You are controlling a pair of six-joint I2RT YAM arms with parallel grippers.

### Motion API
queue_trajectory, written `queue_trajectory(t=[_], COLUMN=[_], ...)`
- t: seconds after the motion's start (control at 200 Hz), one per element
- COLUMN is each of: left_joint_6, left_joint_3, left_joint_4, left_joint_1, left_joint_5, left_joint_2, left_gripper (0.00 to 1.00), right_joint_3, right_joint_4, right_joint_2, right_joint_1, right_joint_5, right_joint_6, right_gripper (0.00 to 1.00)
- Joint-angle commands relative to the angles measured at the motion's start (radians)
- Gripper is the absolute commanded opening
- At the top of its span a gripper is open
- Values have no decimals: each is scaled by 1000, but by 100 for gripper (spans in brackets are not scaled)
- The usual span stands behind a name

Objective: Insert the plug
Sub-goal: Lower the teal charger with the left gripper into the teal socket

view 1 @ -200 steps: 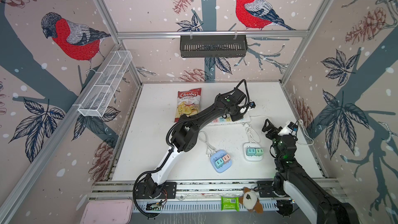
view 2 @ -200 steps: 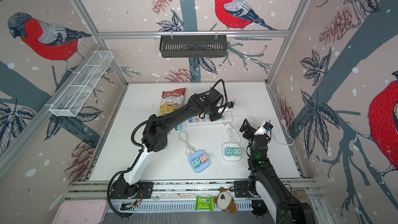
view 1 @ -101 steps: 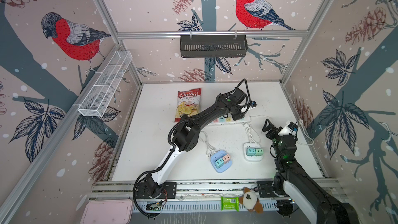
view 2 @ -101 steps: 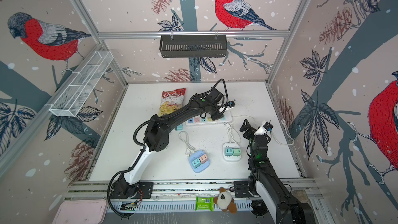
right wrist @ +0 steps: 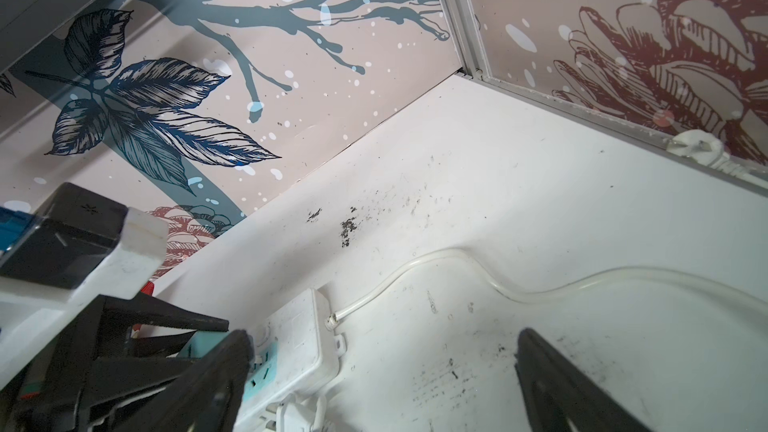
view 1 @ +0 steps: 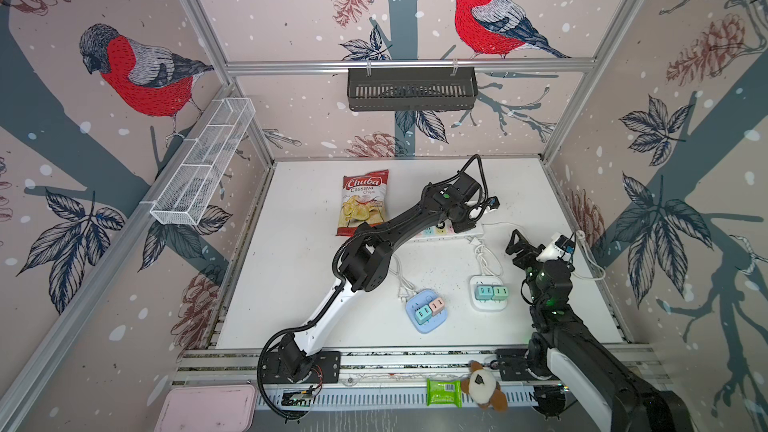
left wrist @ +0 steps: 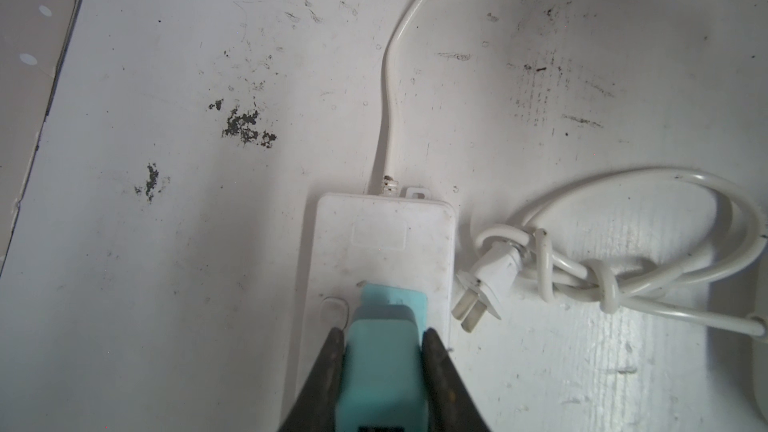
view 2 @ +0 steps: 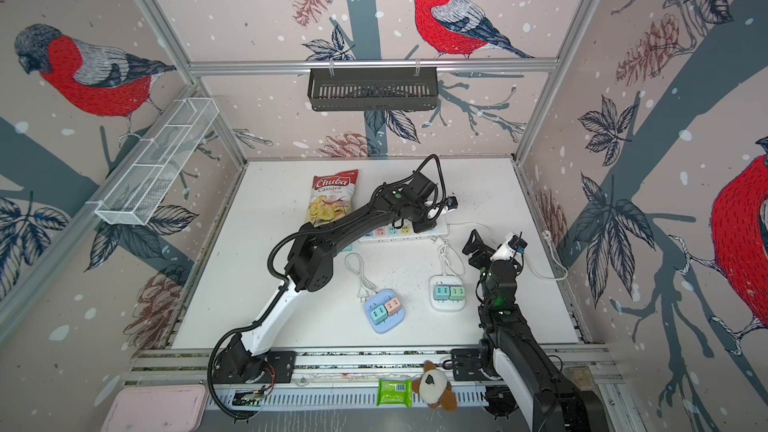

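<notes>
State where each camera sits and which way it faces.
Top views: high over the front rail, looking down on the table; left gripper and right gripper show.
Left wrist: above the left gripper, looking down at the power strip; its fingers clamp a teal plug.
Right wrist: low behind the right gripper, facing the far corner; open fingers show.
Shared: all show the power strip.
</notes>
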Motion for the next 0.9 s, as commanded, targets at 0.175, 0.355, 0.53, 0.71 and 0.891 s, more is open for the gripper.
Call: queue_trajectory(t=[0.175,0.355,0.53,0.71,0.891], left_joint_6=[42,46,45,42,16], left_joint_3=[17,66,75,74,60], left_joint_4=[-11,-58,-77,-79,-43], left_joint_1=[-14,-17,-17,-17,-18], left_joint_5=[-32,-63,-107,-112,-77], left_joint_2=[16,49,56,48,9], left_gripper=[0,0,0,0,0], right_joint_3=[2,0,1,0,1], right_joint_4=[16,14,16,16,16], right_joint_2=[0,-1,-1,1,1], right_joint_1=[-1,0,-1,-1,-1], right_joint_5=[-6,-7,-6,-6,-5], right_joint_6=[13,14,14,15,15], right_gripper=[99,100,100,100,99])
